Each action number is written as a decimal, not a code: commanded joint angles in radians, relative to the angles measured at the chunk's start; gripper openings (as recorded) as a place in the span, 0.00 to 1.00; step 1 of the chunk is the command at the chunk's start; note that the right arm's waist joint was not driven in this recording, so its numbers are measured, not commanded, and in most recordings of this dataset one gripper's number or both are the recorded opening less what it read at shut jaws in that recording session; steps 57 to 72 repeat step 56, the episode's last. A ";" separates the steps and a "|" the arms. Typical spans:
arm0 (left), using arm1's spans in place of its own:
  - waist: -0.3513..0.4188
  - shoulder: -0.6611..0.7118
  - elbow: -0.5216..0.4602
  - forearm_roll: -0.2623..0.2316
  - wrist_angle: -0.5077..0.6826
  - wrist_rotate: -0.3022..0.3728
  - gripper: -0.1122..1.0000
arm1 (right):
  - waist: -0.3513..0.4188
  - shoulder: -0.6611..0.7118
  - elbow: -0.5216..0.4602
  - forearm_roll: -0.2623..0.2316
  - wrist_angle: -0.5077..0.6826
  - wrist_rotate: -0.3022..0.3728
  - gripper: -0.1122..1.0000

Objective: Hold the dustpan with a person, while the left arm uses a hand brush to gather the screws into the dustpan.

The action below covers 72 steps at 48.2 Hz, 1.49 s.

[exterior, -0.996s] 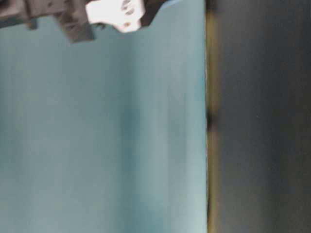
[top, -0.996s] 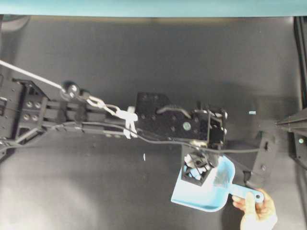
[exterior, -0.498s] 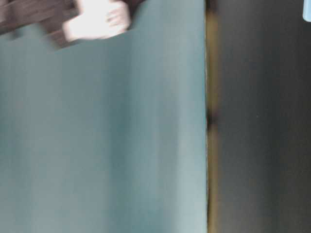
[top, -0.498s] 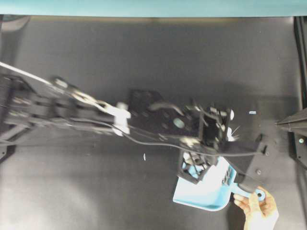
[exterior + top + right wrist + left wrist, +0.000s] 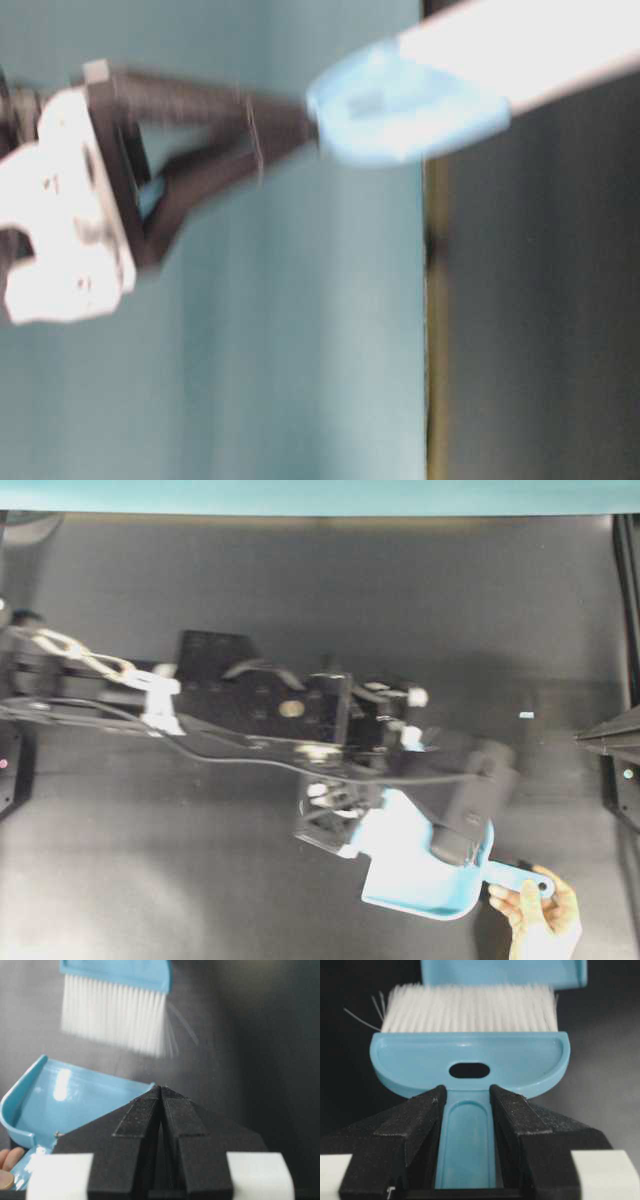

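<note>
My left gripper (image 5: 466,1097) is shut on the thin handle of the light blue hand brush (image 5: 470,1060). Its white bristles (image 5: 470,1007) point toward the dustpan's edge (image 5: 505,972). From overhead the left arm (image 5: 260,695) reaches in from the left and covers the brush. The light blue dustpan (image 5: 420,875) lies at the lower right. The person's hand (image 5: 540,920) holds its handle (image 5: 520,880). The right wrist view shows the bristles (image 5: 115,1015) lifted above the dustpan (image 5: 75,1105), with one small screw (image 5: 58,1134) in it. My right gripper (image 5: 161,1089) is shut and holds nothing.
The table is a black mat (image 5: 300,590) with a teal wall (image 5: 320,495) along the far edge. A small pale fleck (image 5: 526,715) lies on the mat right of the arm. My idle right gripper (image 5: 592,737) pokes in at the right edge.
The left arm has drawn back to the left, carrying the brush away from over the dustpan. The hand and dustpan have stayed nearly in place.
</note>
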 commanded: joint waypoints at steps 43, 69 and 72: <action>0.046 -0.739 1.077 0.003 -1.023 -0.072 0.37 | 0.000 0.002 -0.006 -0.002 -0.003 -0.006 0.09; 0.049 -0.761 1.244 0.002 -1.204 -0.075 0.37 | 0.000 0.000 -0.008 0.000 -0.002 -0.008 0.09; 0.049 -0.761 1.244 0.002 -1.204 -0.075 0.37 | 0.000 0.000 -0.008 0.000 -0.002 -0.008 0.09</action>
